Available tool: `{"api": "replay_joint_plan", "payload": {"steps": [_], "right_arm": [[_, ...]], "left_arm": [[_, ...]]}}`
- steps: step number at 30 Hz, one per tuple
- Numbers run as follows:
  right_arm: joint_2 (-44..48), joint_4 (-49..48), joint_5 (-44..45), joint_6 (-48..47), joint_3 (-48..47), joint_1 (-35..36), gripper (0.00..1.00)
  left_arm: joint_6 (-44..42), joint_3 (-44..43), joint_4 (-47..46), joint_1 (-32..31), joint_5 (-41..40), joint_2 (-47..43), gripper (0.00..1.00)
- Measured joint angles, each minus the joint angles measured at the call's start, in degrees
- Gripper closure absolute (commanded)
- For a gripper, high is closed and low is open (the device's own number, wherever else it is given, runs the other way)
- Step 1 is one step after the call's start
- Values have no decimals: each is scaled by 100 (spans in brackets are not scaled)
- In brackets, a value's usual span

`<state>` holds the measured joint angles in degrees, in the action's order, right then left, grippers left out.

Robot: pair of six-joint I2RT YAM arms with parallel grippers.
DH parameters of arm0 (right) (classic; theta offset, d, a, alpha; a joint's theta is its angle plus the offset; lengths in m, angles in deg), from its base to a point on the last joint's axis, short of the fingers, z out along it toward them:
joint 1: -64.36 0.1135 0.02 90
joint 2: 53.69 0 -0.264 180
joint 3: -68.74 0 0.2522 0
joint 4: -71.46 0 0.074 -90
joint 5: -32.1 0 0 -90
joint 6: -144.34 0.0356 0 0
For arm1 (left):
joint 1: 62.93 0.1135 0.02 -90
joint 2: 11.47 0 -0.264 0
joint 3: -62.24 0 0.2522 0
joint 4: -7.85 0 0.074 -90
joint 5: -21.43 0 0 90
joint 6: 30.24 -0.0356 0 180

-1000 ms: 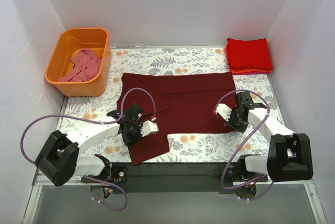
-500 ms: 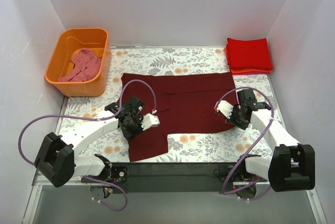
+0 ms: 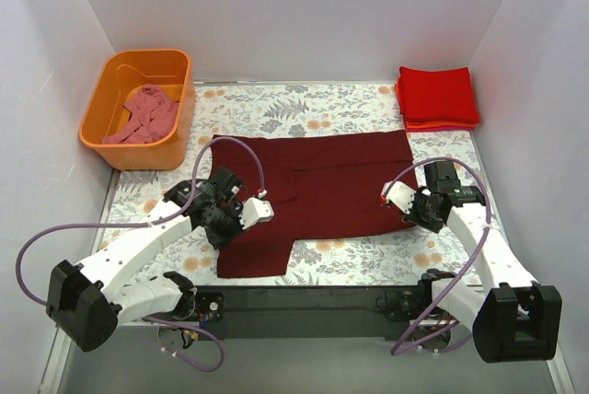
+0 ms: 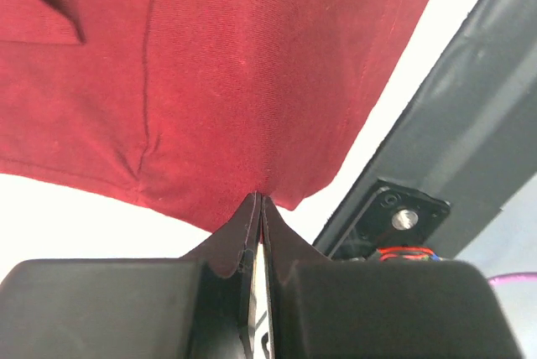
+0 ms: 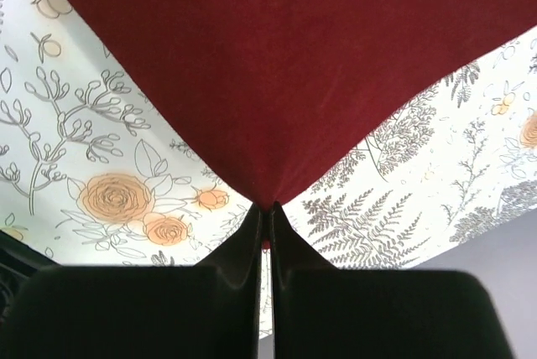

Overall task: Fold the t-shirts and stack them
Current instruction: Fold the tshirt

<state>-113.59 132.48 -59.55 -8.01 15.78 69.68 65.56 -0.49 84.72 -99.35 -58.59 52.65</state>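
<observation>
The left gripper (image 4: 258,201) and right gripper (image 5: 268,208) each pinch the maroon t-shirt (image 3: 331,182) at its near edge; best to lift both evenly so the fold lands straight

Floral table (image 3: 276,107): maroon shirt (image 3: 336,178), stack (image 3: 437,95), tub (image 3: 138,156)

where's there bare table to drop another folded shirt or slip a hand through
Free: the floral strip of table behind the maroon t-shirt, between the orange tub and the red stack; also the near strip in front of the shirt's right half. Crowded: the middle, where the left gripper and right gripper pinch the shirt.
</observation>
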Motion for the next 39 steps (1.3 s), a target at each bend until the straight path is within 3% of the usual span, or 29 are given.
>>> {"api": "replay_joint_plan", "payload": {"steps": [7,13,27,39], "right_arm": [[-2,286,-59,-216,-92,-177,99],[-817,330,-214,-284,-787,-321,99],[-2199,326,-339,-444,-1823,-341,99],[-3377,358,-439,-540,-3005,-422,99]], "left_arm": [[-131,-131,223,527,103,-221,100],[-468,-927,127,1272,313,544,100],[-1213,-2444,-234,1759,466,2398,100],[-1663,-3427,-295,2356,680,3442,100]]}}
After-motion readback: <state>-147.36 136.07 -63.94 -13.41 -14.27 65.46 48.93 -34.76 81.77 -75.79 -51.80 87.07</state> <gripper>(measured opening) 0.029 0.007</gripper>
